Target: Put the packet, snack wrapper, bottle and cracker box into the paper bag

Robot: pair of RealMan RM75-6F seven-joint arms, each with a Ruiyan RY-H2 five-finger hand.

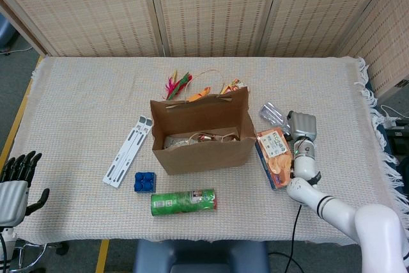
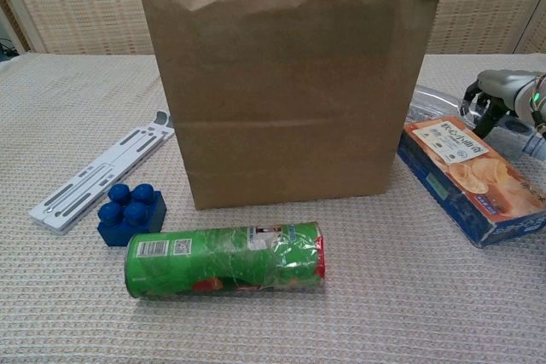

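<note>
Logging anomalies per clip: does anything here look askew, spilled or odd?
Nothing is spilled or damaged. The cracker box lies flat and skewed beside the upright paper bag, with the right hand beside its far end at the clear bottle. A green can lies on its side.

A green cylindrical can is seen lying on its side on the cloth-covered worktop, well to the left of the right hand. Further left, a blue toy brick is set just beside a white slotted stand laid flat.
</note>
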